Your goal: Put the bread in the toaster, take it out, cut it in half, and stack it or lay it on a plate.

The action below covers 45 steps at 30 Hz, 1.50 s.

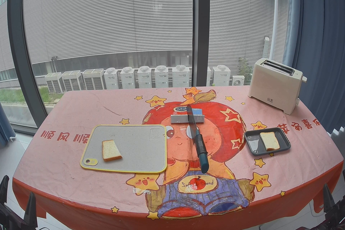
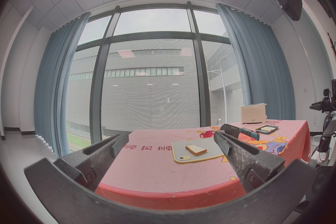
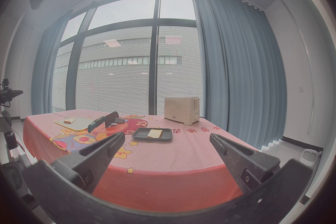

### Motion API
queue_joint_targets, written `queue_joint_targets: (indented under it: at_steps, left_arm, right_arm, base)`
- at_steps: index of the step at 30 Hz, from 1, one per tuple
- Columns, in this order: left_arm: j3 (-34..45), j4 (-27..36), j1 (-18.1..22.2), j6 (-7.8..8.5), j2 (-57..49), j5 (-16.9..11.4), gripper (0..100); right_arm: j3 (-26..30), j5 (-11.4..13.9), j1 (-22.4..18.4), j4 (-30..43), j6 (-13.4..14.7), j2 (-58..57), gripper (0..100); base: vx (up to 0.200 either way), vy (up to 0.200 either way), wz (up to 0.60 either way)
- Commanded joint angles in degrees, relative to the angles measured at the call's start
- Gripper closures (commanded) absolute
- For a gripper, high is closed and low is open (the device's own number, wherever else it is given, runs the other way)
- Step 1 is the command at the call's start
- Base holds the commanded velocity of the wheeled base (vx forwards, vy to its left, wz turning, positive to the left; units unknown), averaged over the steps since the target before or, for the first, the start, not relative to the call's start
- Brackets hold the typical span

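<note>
One piece of bread (image 1: 111,150) lies on the grey cutting board (image 1: 140,151) at the left of the table. Another piece of bread (image 1: 269,141) lies in the dark plate (image 1: 285,141) at the right. The cream toaster (image 1: 276,83) stands at the back right, its slots looking empty. A knife (image 1: 197,141) with a dark handle rests in the middle, its blade propped on a small stand (image 1: 179,118). My left gripper (image 2: 171,137) is open and holds nothing, off the table's front left. My right gripper (image 3: 166,138) is open and holds nothing, off the front right.
The rectangular table wears a pink cartoon cloth (image 1: 72,115) and stands against a large window. Blue curtains (image 1: 320,26) hang at the right. Bare cloth lies between the board, the knife and the plate.
</note>
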Motion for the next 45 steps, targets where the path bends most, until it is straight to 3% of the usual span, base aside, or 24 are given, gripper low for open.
queue_joint_targets:
  at_steps: [1,14,35,40,41,45]
  left_arm:
    - [0.31,0.0,-0.15,0.0,-0.93,-0.1,0]
    - [-2.24,0.09,-0.24,-0.44,2.5,-5.46,0]
    - [-4.44,2.55,0.29,0.52,10.32,-5.02,0]
    - [-6.63,9.14,0.37,3.34,11.82,-4.85,0]
    - [-6.72,11.16,0.46,4.74,11.47,-4.85,0]
    - [-7.16,11.96,0.37,5.97,11.64,-5.11,0]
  right_arm:
    - [1.01,0.02,-0.02,-0.04,0.02,-0.93,0]
    - [1.01,0.02,-0.02,-0.04,0.02,-0.93,0]
    - [1.01,0.02,-0.02,-0.04,0.02,-0.93,0]
    - [1.01,0.02,-0.02,-0.04,-0.06,-0.93,0]
    - [1.01,0.02,-0.02,-0.04,-0.06,-0.93,0]
    - [1.01,0.02,-0.02,-0.04,-0.06,-0.93,0]
  base:
    - [0.0,0.0,0.0]
    - [0.0,0.0,0.0]
    - [0.0,0.0,0.0]
    - [0.0,0.0,0.0]
    - [0.0,0.0,0.0]
    - [0.0,0.0,0.0]
